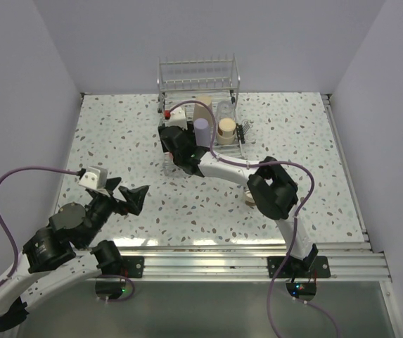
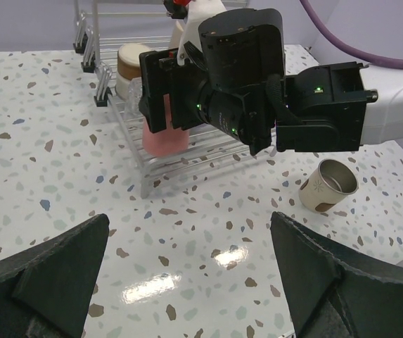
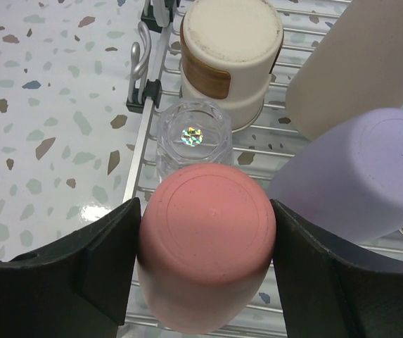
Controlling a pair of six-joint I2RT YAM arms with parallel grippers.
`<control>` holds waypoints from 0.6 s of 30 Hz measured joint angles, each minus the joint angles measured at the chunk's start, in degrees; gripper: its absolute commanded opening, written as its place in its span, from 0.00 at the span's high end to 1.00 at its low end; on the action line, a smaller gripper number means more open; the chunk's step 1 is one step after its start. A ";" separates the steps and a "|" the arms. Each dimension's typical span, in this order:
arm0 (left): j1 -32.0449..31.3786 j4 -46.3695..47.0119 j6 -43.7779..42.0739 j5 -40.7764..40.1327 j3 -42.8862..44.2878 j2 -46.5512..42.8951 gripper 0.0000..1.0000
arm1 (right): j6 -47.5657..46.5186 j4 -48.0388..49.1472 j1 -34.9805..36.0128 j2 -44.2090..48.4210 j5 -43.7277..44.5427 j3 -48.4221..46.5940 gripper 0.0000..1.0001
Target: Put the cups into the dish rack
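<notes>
My right gripper [image 3: 205, 239] is shut on a coral-pink cup [image 3: 205, 246], held bottom-up over the near left part of the dish rack [image 3: 139, 151]. In the rack stand a clear cup [image 3: 193, 137], a cream cup with a tan band [image 3: 229, 49], a lavender cup [image 3: 356, 169] and a taller beige cup [image 3: 363, 63], all upside down. A metallic cup with a tan base [image 2: 328, 184] stands upright on the table, right of the rack [image 2: 110, 91]. My left gripper [image 2: 187, 274] hangs open over bare table, well short of the rack.
The right arm [image 1: 222, 167] stretches from its base across the table to the rack [image 1: 197, 77], and its elbow [image 1: 275, 190] partly covers the standing cup [image 1: 249, 197]. Walls close in the table at the left, back and right.
</notes>
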State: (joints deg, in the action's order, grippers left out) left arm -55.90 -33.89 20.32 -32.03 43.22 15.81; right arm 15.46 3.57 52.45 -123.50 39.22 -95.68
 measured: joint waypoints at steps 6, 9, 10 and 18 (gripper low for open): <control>0.00 0.04 0.00 0.13 0.00 -0.55 0.00 | 0.63 -0.76 -0.02 0.00 -0.96 -0.35 0.38; 0.00 0.04 0.00 0.13 0.00 -0.55 0.00 | 0.83 -0.85 -0.04 0.00 -1.29 -0.42 0.24; 0.00 0.04 0.00 0.13 0.00 -0.55 0.00 | 0.98 -0.90 -0.04 0.00 -1.36 -0.42 0.21; 0.00 0.07 0.00 0.11 0.00 -0.50 0.00 | 1.44 -1.44 -0.04 0.00 -1.88 -0.39 0.05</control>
State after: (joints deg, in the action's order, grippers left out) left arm -55.90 -33.82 20.32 -31.92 43.22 15.31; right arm 16.91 2.13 52.40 -123.50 37.34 -96.07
